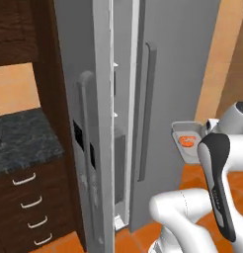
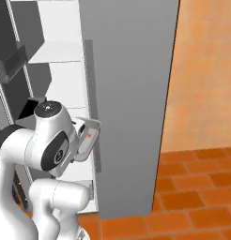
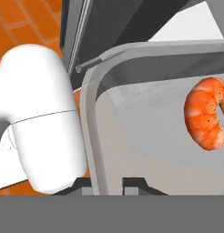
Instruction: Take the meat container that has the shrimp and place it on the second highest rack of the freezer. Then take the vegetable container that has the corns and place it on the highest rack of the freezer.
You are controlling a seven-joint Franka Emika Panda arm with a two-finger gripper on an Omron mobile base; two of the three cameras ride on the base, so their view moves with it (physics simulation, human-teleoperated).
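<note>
The gripper [image 3: 108,185] has its jaws pinched on the rim of the meat container [image 3: 145,132], lower middle of frame. The shrimp [image 3: 207,113] sits at the right, so the tray's probably kept level for the freezer [image 1: 182,74].

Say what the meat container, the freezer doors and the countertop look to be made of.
Meat container: see-through plastic or glass by its look, with a greyish tint; it holds the shrimp. Freezer: smooth grey panels, likely brushed steel or painted metal, with white shelves that may be plastic. Countertop: dark speckled surface, resembling polished granite. All rendered, so these are guesses.
</note>
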